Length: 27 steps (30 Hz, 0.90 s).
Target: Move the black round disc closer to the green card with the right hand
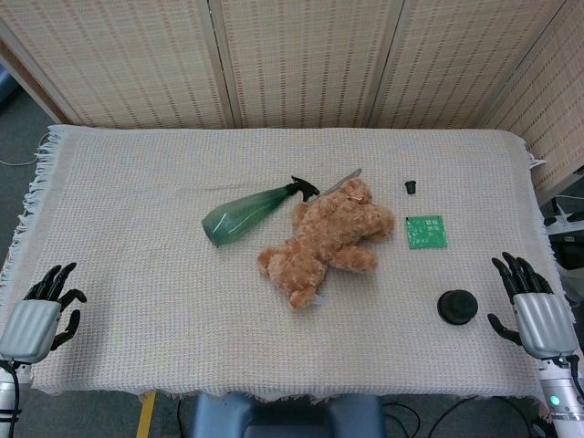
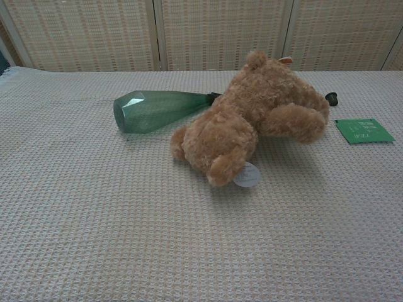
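Note:
The black round disc lies flat on the cloth at the front right, a short way in front of the green card; the chest view shows the green card at its right edge but not the disc. My right hand hovers just right of the disc, fingers spread, holding nothing and not touching it. At the front left corner my left hand is open with its fingers apart. Neither hand shows in the chest view.
A brown teddy bear lies mid-table, left of the card, with a green spray bottle on its side beside it. A small black cap sits behind the card. A woven cloth covers the table; wicker screens stand behind.

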Each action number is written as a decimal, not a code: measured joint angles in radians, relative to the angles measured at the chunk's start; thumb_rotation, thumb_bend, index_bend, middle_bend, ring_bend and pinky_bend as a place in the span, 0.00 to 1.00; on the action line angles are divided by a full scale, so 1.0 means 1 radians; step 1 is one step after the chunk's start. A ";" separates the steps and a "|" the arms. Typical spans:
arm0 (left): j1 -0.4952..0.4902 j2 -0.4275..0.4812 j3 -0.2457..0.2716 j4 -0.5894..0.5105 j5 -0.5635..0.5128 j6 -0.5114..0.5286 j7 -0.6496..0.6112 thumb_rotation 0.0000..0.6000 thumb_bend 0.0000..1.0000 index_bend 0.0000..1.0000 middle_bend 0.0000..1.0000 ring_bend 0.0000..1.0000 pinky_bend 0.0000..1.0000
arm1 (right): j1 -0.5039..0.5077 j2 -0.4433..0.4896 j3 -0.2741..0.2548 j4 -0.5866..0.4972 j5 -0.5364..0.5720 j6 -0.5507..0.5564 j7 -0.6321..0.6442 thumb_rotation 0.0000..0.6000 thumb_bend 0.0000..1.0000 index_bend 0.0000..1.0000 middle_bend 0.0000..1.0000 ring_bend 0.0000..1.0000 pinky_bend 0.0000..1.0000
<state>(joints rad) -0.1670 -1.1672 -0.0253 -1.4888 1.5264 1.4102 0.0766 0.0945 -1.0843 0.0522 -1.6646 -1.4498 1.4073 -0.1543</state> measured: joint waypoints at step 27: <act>-0.001 0.006 0.016 -0.027 -0.001 -0.014 0.047 1.00 0.53 0.45 0.03 0.03 0.24 | 0.045 0.002 0.020 0.034 0.041 -0.081 0.025 1.00 0.20 0.00 0.00 0.00 0.19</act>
<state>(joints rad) -0.1677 -1.1611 -0.0095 -1.5159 1.5250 1.3958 0.1239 0.1394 -1.0824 0.0717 -1.6307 -1.4091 1.3265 -0.1296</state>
